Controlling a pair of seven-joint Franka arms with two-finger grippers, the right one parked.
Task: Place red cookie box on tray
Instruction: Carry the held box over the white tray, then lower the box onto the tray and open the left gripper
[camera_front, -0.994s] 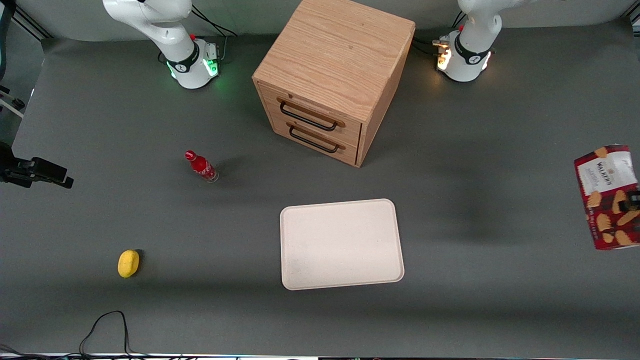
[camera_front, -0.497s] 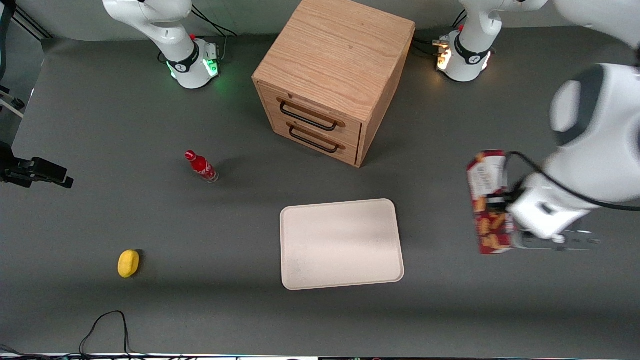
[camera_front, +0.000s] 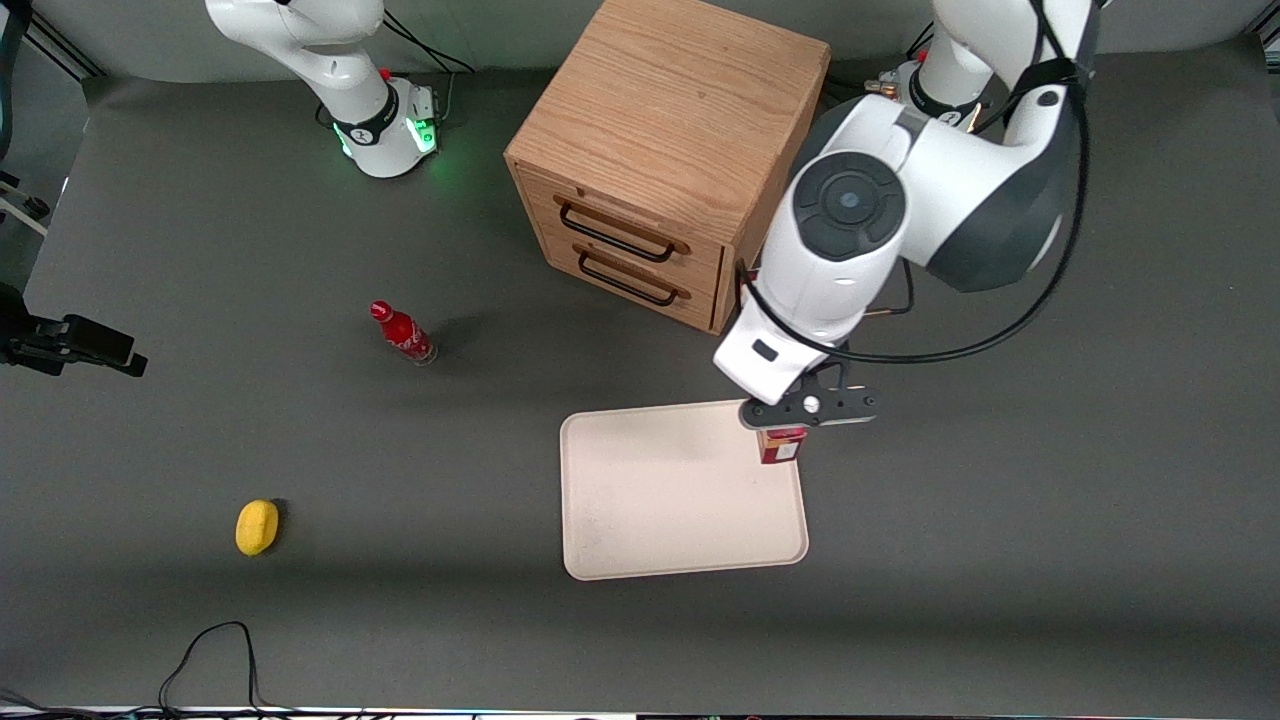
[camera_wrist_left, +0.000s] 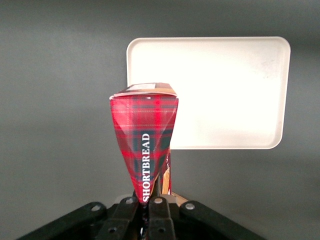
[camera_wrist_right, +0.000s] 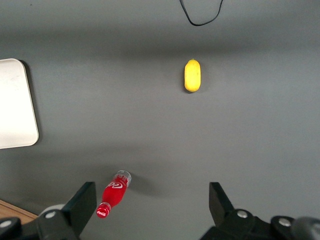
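Note:
The red cookie box (camera_front: 782, 446) hangs on end, pinched by my left gripper (camera_front: 786, 424), which is shut on its upper end. The box sits over the corner of the cream tray (camera_front: 683, 500) that lies nearest the cabinet and the working arm's end. In the left wrist view the tartan box (camera_wrist_left: 145, 140) reaches from the gripper (camera_wrist_left: 152, 212) down to the tray (camera_wrist_left: 225, 85), its lower end over the tray's rim. Whether the box touches the tray I cannot tell. The tray's surface holds nothing else.
A wooden two-drawer cabinet (camera_front: 660, 150) stands farther from the front camera than the tray, close to the working arm. A small red bottle (camera_front: 402, 333) and a yellow object (camera_front: 257, 526) lie toward the parked arm's end. A black cable (camera_front: 210, 650) loops near the front edge.
The left arm has swung in from the working arm's end of the table, carrying the box. The box has hardly turned and now hangs over the tray's corner.

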